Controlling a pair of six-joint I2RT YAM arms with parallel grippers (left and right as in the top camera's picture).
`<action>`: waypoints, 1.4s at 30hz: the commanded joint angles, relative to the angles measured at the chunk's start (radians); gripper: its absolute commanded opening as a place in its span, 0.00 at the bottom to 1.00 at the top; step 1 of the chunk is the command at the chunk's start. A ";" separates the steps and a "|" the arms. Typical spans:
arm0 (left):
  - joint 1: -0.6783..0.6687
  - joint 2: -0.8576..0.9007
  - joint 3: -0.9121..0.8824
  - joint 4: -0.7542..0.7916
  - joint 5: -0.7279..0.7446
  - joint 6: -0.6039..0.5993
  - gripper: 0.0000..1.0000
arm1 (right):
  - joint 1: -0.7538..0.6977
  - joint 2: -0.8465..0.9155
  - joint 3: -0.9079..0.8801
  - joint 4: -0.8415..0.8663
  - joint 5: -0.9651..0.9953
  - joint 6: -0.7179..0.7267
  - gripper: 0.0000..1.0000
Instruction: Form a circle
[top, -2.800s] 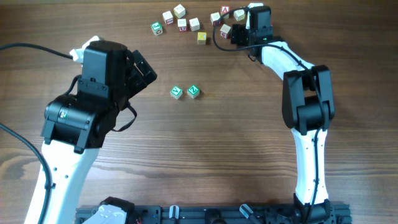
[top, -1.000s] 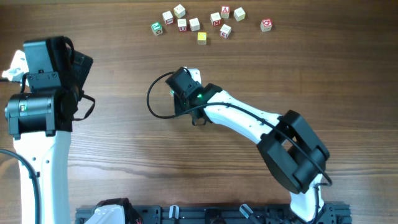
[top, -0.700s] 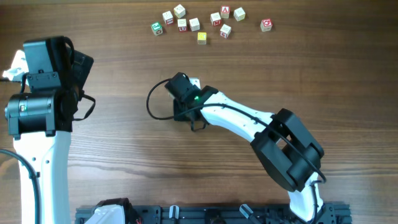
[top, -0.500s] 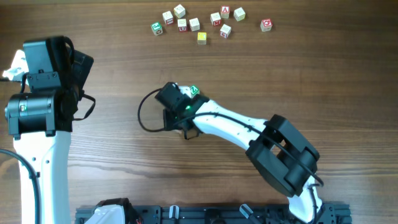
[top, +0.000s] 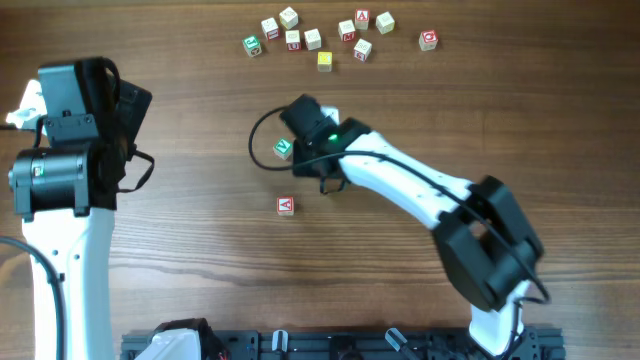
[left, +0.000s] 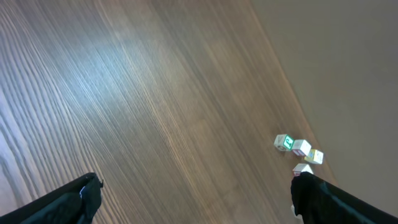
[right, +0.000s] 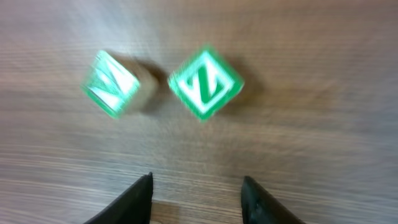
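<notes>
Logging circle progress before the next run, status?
Left gripper open, empty. Right gripper open, empty, by Z cube and second green cube. A cube apart; no circle yet. Spare cubes far off, nothing blocking.

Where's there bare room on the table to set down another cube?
Free: the wood between the left arm and the A cube, and the band between the green cube and the top cluster. Crowded: that cluster, and beside the green cube under the right arm.

small wooden cube printed with a green Z (right: 205, 83): lying flat, letter face up, turned corner-on | second small wooden cube with green print (right: 112, 84): just beside it, a gap between, blurred | small wooden cube with a red A (top: 286, 205): flat, letter up, set apart from the green pair
</notes>
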 joint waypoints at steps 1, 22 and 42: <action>0.005 0.097 0.004 -0.015 0.138 0.040 0.47 | -0.058 -0.081 0.035 -0.001 0.091 -0.022 0.23; -0.164 0.800 0.003 0.298 0.506 0.406 0.04 | -0.292 0.128 0.016 0.213 -0.349 -0.379 0.04; -0.182 0.872 -0.084 0.349 0.570 0.530 0.04 | -0.326 0.243 0.016 0.236 -0.641 -0.453 0.04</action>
